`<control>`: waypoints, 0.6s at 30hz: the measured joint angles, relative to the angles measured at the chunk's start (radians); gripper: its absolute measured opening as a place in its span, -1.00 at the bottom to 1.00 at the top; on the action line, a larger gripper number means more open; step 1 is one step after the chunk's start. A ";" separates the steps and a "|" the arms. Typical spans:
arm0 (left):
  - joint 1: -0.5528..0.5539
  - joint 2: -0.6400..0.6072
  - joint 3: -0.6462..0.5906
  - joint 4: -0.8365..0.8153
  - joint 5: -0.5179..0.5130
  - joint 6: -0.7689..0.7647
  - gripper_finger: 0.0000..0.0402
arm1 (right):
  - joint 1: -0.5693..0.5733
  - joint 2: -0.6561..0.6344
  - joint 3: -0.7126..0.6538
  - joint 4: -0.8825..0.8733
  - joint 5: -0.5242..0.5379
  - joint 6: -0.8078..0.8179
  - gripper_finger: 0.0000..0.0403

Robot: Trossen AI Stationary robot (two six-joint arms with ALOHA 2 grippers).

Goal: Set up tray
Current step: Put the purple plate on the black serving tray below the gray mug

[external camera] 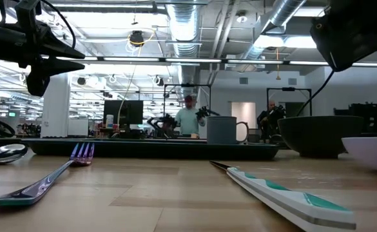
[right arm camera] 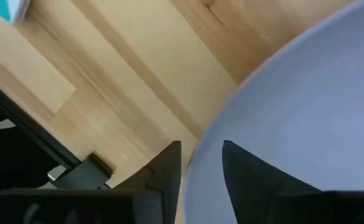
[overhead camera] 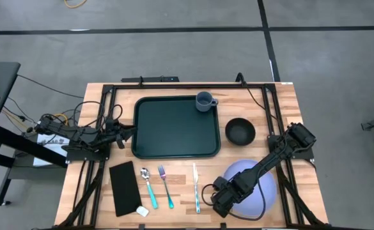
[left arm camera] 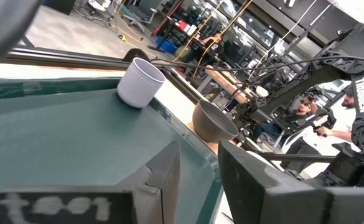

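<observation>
OK, I've got the light wood table [overhead camera: 250, 182] w/ a black frame round its edges, sitting on grey floor crossed by dark lines. Tray [overhead camera: 174, 128] lies flat at the table's far-centre, a grey-blue mug [overhead camera: 204, 101] standing in its far right corner. Black bowl [overhead camera: 240, 131] is just beside the tray's right rim. Near edge, L to R: black napkin [overhead camera: 124, 188], spoon [overhead camera: 148, 186], fork [overhead camera: 165, 186], knife [overhead camera: 195, 186], then a pale lavender plate [overhead camera: 266, 185]. My right gripper [right arm camera: 200, 163] is at the plate's left rim, fingers straddling the edge w/ a gap, not clenched. Left gripper [left arm camera: 197, 171] is well above the tray's left rim, fingers partly open. Low view: open industrial room behind, ceiling ducts, strip lights, a person [external camera: 189, 118] standing far back.
</observation>
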 joint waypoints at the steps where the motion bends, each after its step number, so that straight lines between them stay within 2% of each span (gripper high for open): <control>1: 0.000 0.000 0.000 0.000 0.000 0.000 -0.52 | 0.000 0.000 -0.001 -0.003 0.000 0.000 -0.49; 18: 0.000 0.000 0.000 0.003 0.001 0.000 -0.52 | -0.024 0.050 0.002 -0.015 -0.049 -0.015 -0.83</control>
